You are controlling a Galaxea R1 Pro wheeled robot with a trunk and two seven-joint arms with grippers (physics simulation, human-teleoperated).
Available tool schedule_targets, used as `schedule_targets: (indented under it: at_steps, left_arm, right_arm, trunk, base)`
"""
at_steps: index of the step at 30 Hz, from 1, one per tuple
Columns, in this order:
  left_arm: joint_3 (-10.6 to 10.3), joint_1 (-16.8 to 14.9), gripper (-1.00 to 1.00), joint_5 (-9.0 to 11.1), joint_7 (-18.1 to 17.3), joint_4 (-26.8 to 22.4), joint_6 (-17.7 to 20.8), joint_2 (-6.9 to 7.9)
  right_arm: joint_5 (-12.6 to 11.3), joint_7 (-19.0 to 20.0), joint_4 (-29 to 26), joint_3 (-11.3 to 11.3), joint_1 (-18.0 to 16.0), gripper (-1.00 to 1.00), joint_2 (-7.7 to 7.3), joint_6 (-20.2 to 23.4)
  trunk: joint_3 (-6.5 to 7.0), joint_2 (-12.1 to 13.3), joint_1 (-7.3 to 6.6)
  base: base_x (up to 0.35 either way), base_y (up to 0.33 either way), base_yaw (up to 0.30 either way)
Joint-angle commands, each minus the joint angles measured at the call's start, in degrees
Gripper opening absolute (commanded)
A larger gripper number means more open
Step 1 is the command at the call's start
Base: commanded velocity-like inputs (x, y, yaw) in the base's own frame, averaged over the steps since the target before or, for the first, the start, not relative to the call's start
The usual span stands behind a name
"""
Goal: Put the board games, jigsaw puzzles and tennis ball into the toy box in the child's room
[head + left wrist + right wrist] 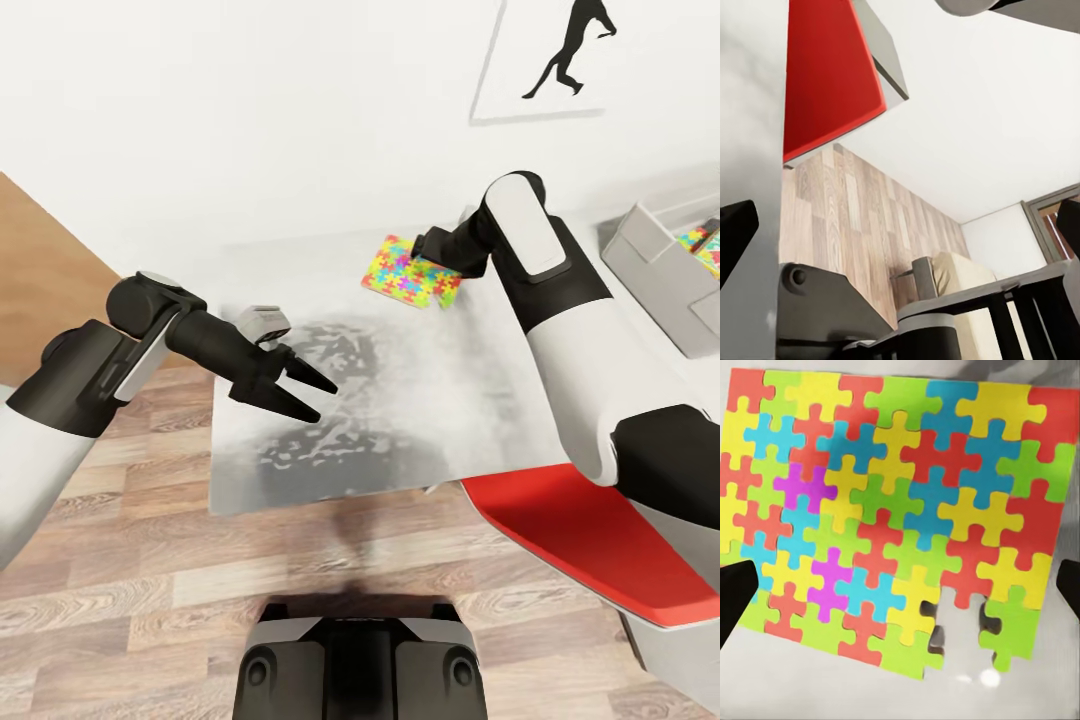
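White wall (250,110) behind, bearing a black sports silhouette picture (560,55); wood-plank floor (130,590) below. Light grey counter (400,400) across the middle of the head view, with a mottled darker patch near its front.

Jigsaw puzzle (410,272): thin multicoloured square lying flat near the far edge of the counter, seen close in the right wrist view (900,510), one piece missing near an edge.

Right claw (432,245): at the puzzle's far-right corner, fingers mostly hidden by the wrist in the head view; dark fingertips (735,600) at both sides of the right wrist view, set wide apart, flanking the puzzle. Contact with the puzzle not determinable.

Left claw (310,392): over the near-left part of the counter, well apart from the puzzle, its two black pointed fingers spread apart, nothing between them.

Toy box (655,270): light grey bin with sloping sides at the right edge of the head view, on the counter's farther section, with a second jigsaw-patterned square (700,245) inside.

Red panel (580,530) at lower right; robot base (355,655) at bottom centre. Beige bed (967,300) visible in the left wrist view.
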Motion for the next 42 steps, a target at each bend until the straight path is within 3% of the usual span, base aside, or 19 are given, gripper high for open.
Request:
schedule_targets:
  at_steps: [1,42]
  left_arm:
    - [-0.1,-0.1,1.0,0.0,-0.2,0.0,0.6,-0.01]
    - [-0.3,-0.1,1.0,-0.1,-0.2,0.1,0.5,-0.03]
  right_arm:
    - [-0.6,-0.6,0.0,0.1,-0.1,1.0,-0.07,0.0]
    - [-0.6,-0.5,1.6,0.5,0.3,1.0,-0.21,-0.3]
  trunk:
    - [-0.06,-0.1,0.02]
    - [-0.06,-0.1,0.02]
  base:
    - [0.0,-0.05,0.0]
    - [0.019,0.008,0.0]
